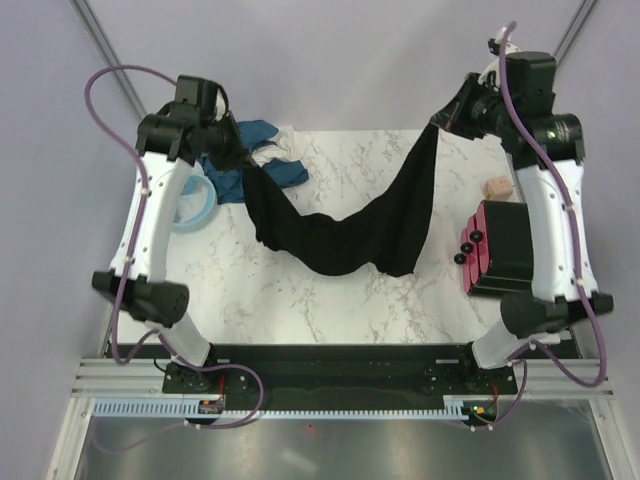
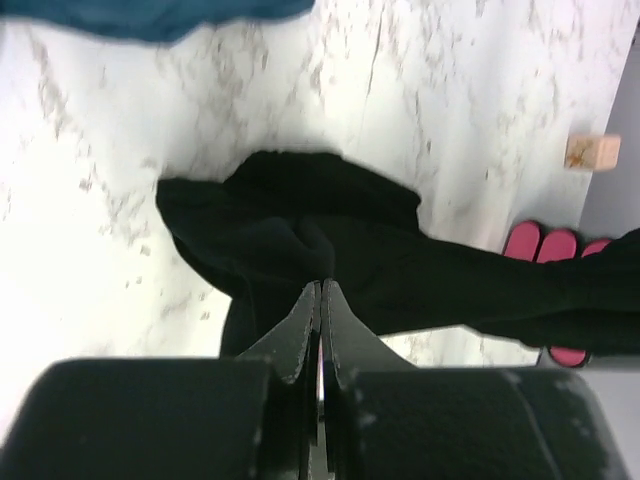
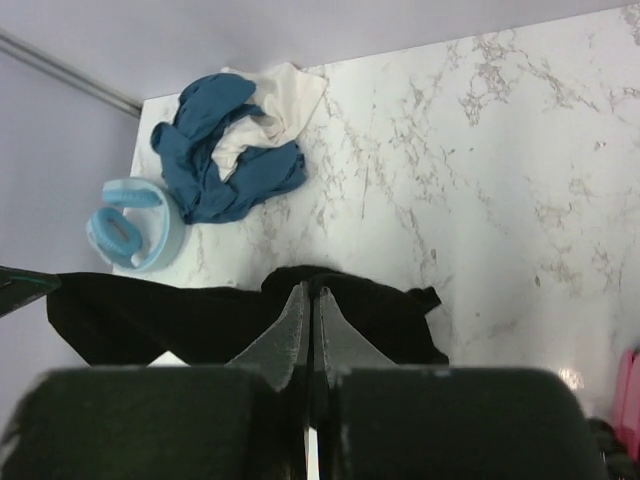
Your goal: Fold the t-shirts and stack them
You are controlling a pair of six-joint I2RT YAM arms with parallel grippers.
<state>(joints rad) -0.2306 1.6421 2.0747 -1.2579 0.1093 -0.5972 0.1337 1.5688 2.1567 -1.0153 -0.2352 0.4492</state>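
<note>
A black t-shirt (image 1: 350,235) hangs stretched between my two grippers, sagging in the middle onto the marble table (image 1: 300,300). My left gripper (image 1: 238,160) is shut on its left end, raised above the back left. My right gripper (image 1: 440,122) is shut on its right end, raised at the back right. The shirt shows below the shut fingers in the left wrist view (image 2: 300,240) and the right wrist view (image 3: 200,320). A crumpled teal-blue t-shirt (image 1: 262,158) with a white one (image 3: 270,105) lies at the back left. A black box stands at the right.
Light blue headphones lie at the left edge. A small pinkish-beige block (image 1: 497,188) sits at the right. Pink drawer fronts show on the black box at the right edge.
</note>
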